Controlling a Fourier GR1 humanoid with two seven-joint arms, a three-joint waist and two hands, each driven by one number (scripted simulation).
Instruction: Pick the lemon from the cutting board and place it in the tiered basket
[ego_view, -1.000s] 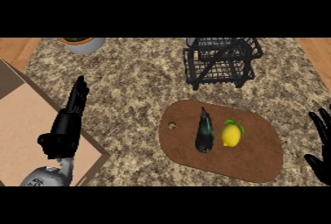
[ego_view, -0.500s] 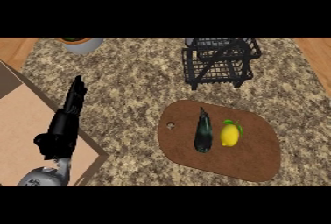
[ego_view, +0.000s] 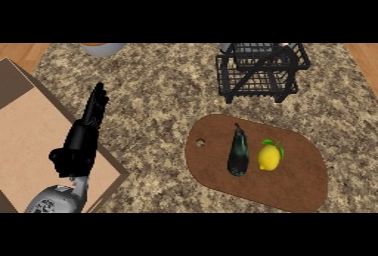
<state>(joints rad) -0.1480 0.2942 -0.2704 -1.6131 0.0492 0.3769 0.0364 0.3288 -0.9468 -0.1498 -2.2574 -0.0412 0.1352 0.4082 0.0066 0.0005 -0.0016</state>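
Speckled stone counter (ego_view: 162, 90), matt wooden cutting board (ego_view: 295, 185), black wire basket (ego_view: 258, 75)

Open granite counter (ego_view: 162, 95) lies between the cutting board (ego_view: 295, 185) and the tiered basket (ego_view: 260, 70). An eggplant (ego_view: 238, 152) lies just left of the lemon (ego_view: 270, 157), blocking that side; the lemon's right side is bare board.

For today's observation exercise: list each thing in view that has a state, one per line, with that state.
Lemon: lying on the cutting board, untouched.
Eggplant: lying on the board, left of the lemon.
Tiered basket: upright, no lemon in it.
Left robot hand: open, fingers straight, holding nothing.
Right robot hand: not in view.
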